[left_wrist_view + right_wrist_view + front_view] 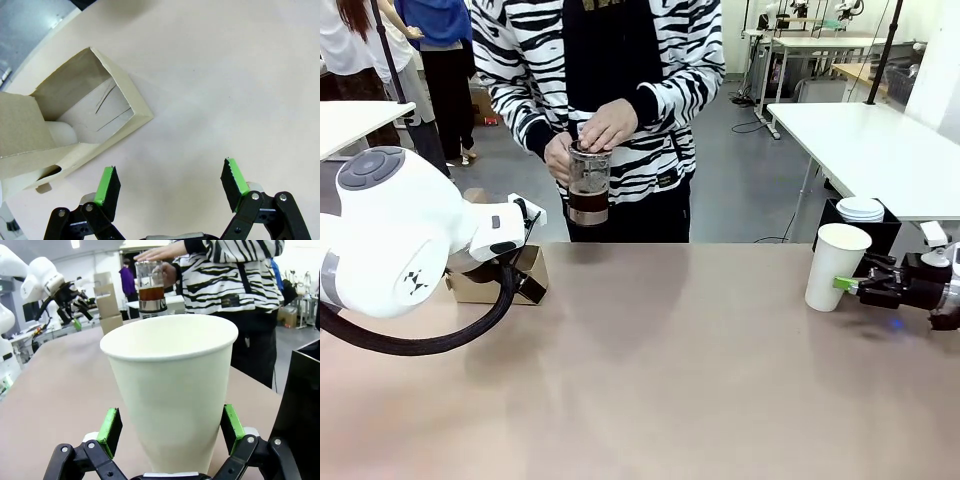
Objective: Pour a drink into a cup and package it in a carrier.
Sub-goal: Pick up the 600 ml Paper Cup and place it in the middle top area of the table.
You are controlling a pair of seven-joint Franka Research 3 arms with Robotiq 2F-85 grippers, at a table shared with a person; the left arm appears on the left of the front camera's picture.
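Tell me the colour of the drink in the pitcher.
Brown drink, clearest in the right wrist view.

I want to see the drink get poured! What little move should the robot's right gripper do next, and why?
Probably close the right gripper on the cup. The cup stands upright between its open green pads, not yet gripped, and the person at the far side holds the pitcher with the drink, so steadying the cup likely comes first.
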